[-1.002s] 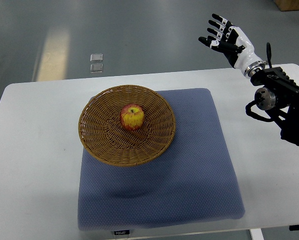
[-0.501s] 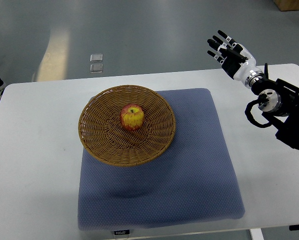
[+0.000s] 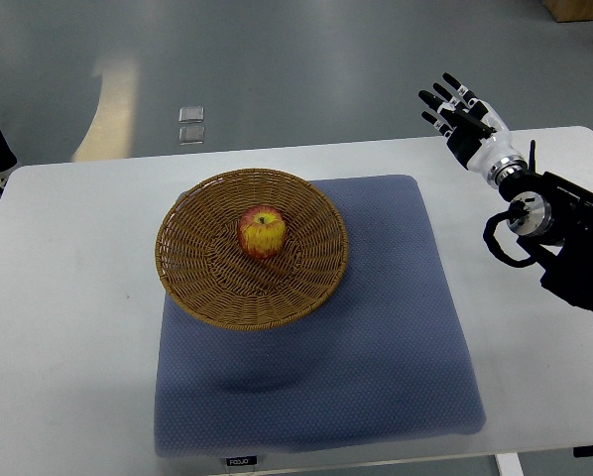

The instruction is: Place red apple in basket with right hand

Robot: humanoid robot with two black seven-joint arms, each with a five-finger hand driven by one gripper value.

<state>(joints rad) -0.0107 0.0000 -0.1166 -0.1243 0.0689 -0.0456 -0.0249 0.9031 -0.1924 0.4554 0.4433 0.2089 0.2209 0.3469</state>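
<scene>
Partly cropped right robot hand (image 3: 462,117), red apple (image 3: 262,232), basket (image 3: 202,288)

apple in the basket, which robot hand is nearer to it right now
Right. The right hand hangs open above the table's far right edge, well clear of the red apple lying in the basket. The left hand is out of view.

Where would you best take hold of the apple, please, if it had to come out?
Probably from above, fingers around the apple's sides: it sits stem-up mid-basket, and the raised rim blocks a low sideways approach. The right hand is open, far off.
</scene>
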